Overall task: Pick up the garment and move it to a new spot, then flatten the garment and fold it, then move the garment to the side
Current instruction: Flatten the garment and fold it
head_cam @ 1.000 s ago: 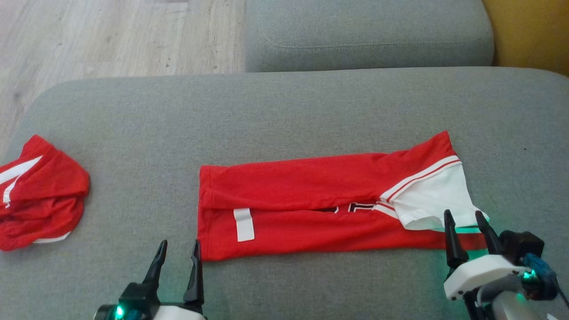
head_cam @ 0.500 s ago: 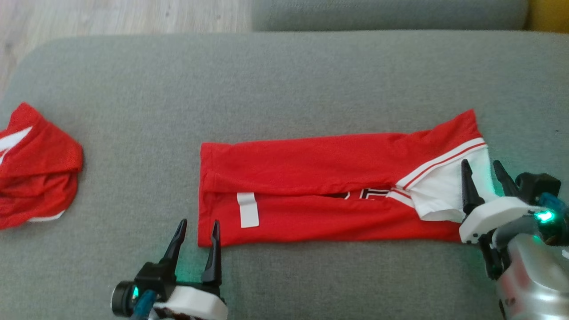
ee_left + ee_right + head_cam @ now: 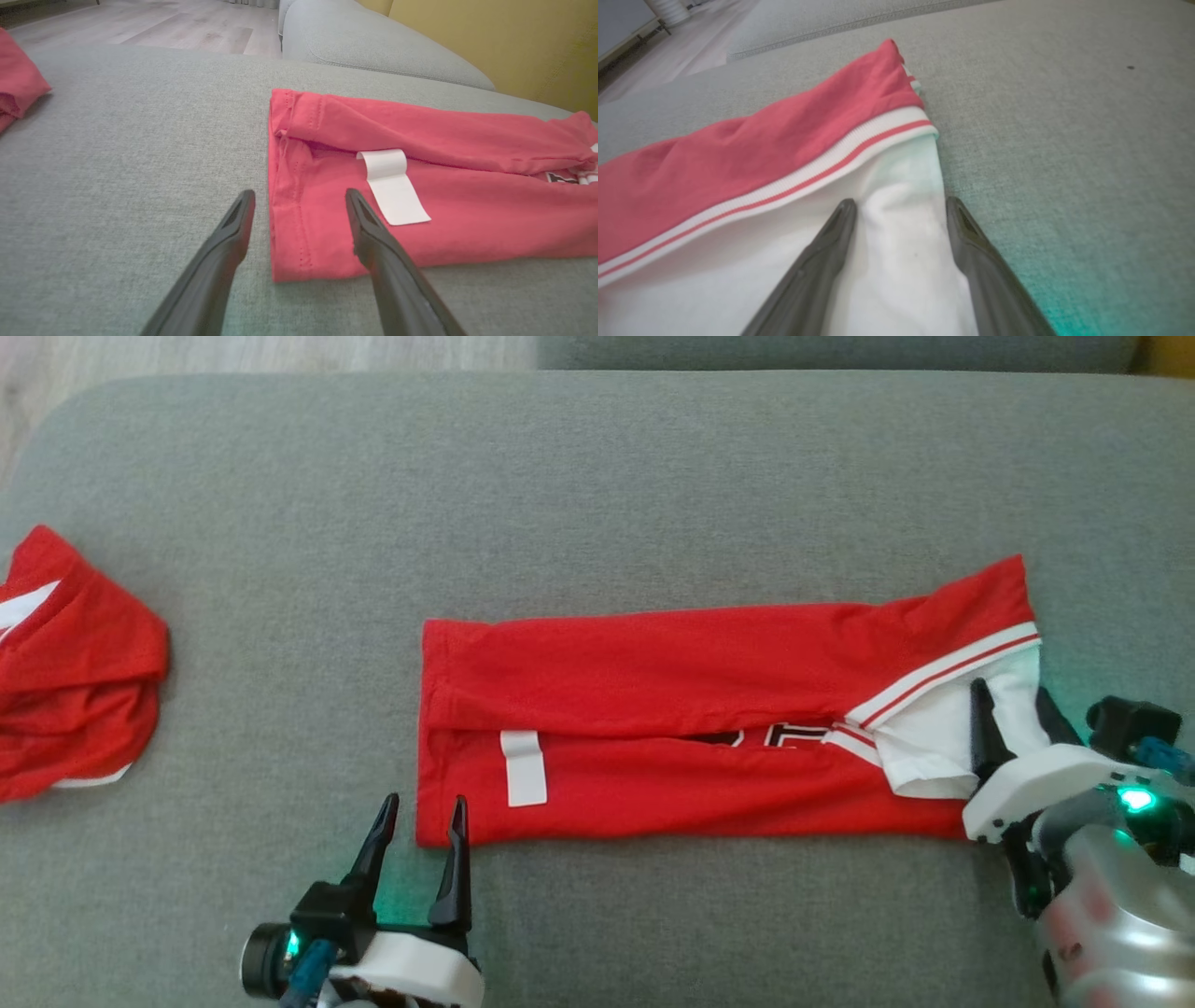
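Across mid-frame, the folded red garment (image 3: 672, 728) lies flat on the grey cushion (image 3: 597, 476). The left gripper (image 3: 425, 800) straddles its lower-left corner, fingers spread. The right gripper (image 3: 1010, 689) hovers wide over the white sleeve (image 3: 934, 737), holding nothing.

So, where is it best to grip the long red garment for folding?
The red garment lies as a long flat strip, so I would grip its short ends: left gripper on the near left corner, right gripper on the white sleeve end, each coming from the near side.
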### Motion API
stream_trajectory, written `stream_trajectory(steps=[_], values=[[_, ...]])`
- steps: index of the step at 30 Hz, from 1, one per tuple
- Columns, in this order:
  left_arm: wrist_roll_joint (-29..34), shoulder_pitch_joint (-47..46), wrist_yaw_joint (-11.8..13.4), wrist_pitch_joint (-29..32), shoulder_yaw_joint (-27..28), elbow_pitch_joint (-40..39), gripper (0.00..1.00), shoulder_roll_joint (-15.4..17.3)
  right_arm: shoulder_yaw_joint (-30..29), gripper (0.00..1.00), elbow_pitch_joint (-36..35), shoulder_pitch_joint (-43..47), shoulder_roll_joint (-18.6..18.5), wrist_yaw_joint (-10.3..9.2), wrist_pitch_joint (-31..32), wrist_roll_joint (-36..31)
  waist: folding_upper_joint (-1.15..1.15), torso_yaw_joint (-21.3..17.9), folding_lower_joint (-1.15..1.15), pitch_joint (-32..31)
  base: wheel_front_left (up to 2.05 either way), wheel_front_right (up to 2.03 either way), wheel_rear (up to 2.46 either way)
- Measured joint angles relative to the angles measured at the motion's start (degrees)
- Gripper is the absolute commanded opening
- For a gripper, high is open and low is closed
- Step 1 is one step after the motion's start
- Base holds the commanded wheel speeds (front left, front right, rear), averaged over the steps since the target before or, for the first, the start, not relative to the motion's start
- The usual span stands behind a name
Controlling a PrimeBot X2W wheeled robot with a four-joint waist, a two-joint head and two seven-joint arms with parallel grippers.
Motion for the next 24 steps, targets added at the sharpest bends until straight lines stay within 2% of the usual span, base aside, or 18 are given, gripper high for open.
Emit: stream_trajectory(steps=[1,2,7,14,17,20,24], values=[[0.0,-0.02,0.0,0.0,-0.04,0.04,1.0,0.0,0.78,0.38,0.09,-0.05,0.1,0.0,0.18,0.52,0.0,-0.19,0.0,-0.06,0.0,0.0,0.0],[0.0,-0.12,0.0,0.0,-0.08,0.18,1.0,0.0,2.49,0.0,0.2,-0.05,0.13,0.0,0.77,2.32,0.0,-0.51,0.0,-0.13,0.0,0.0,0.0],[-0.41,-0.93,0.01,0.0,-0.62,0.31,1.0,0.0,5.17,0.0,-0.14,0.12,-0.23,0.0,0.58,7.22,0.0,-1.0,0.0,-0.57,0.0,0.0,0.0],[-0.43,-0.65,0.0,0.0,-0.99,0.75,1.0,0.0,3.31,0.0,-1.3,2.28,-3.41,0.01,-1.72,8.79,0.0,-1.44,0.0,-2.59,0.0,0.0,0.0],[-1.09,-0.42,-0.1,0.01,-1.05,1.08,1.0,0.0,3.02,0.0,-8.26,4.71,-3.35,0.01,-1.91,9.35,0.0,-1.52,0.0,-3.68,0.0,0.0,0.0],[-1.46,-0.08,-0.54,0.0,-1.43,1.26,1.0,0.0,4.43,0.0,-15.78,7.05,-1.52,0.0,-2.15,10.56,0.0,-1.2,0.0,-4.64,0.0,0.0,0.0],[-1.93,0.82,-0.89,0.01,-2.23,1.65,1.0,0.0,8.95,0.0,-23.58,11.72,0.96,0.0,-2.23,12.51,0.0,0.17,0.0,-5.37,0.0,0.0,0.0]])
